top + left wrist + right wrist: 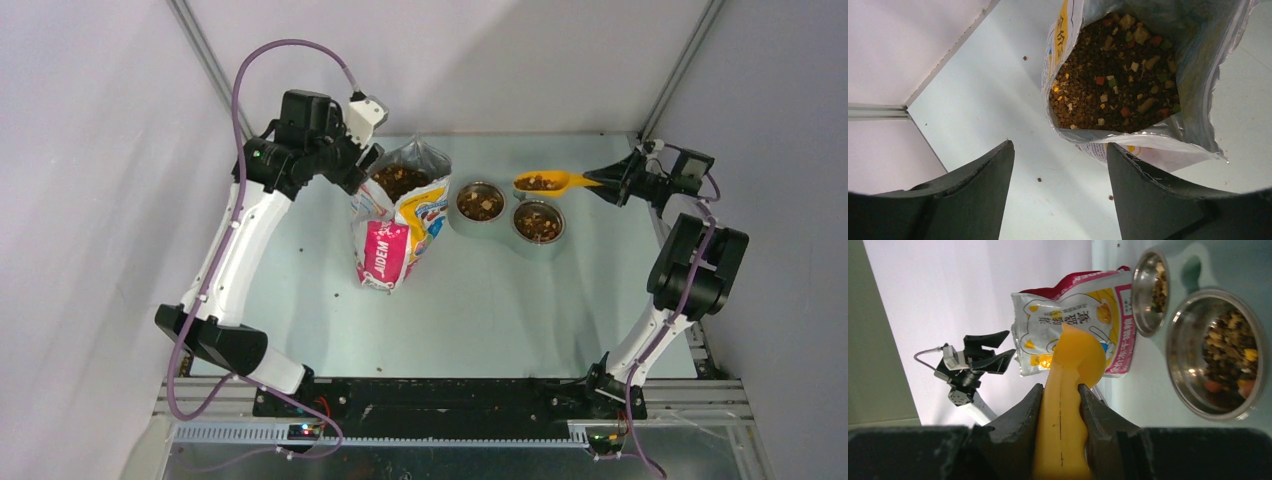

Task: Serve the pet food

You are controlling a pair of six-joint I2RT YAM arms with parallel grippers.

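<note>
Open bag [390, 245]; yellow scoop [577, 181]; left bowl [460, 204]; right bowl [562, 223]

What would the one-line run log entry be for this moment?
left gripper: open beside bag | right gripper: shut on scoop | scoop: loaded with pet food, near bowls | bowls: both hold food

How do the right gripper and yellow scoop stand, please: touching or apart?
Touching: the right wrist view shows the right gripper clamped on the yellow scoop.

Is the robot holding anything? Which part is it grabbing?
The right end effector grips the yellow scoop by its handle. The left end effector is open next to the bag, holding nothing.
</note>
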